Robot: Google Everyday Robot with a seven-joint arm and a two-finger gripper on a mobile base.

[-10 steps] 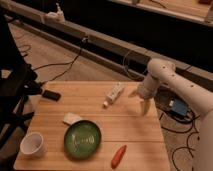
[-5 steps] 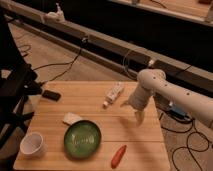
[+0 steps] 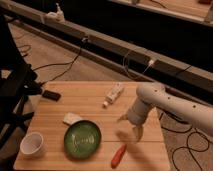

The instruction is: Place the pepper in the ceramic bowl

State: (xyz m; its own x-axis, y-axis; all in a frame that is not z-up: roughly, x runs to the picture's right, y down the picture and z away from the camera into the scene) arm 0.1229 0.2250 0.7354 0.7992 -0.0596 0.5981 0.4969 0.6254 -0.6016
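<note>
White cup (image 3: 34, 144) is sitting at the bench's front-left corner. Ceramic bowl (image 3: 82, 139) is resting near the front edge, left of centre. White tube (image 3: 114, 94) is lying toward the back edge, its label too blurred to read. Pepper (image 3: 118, 155) is lying at the front edge, just right of the bowl and not touching it. Gripper (image 3: 131, 126) is hovering just behind the pepper, jaws spread wide, holding nothing.

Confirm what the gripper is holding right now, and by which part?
Nothing. The gripper hangs open over the wooden table; the small tapered red-orange pepper lies free nearby, beside the glossy green ceramic bowl.
</note>
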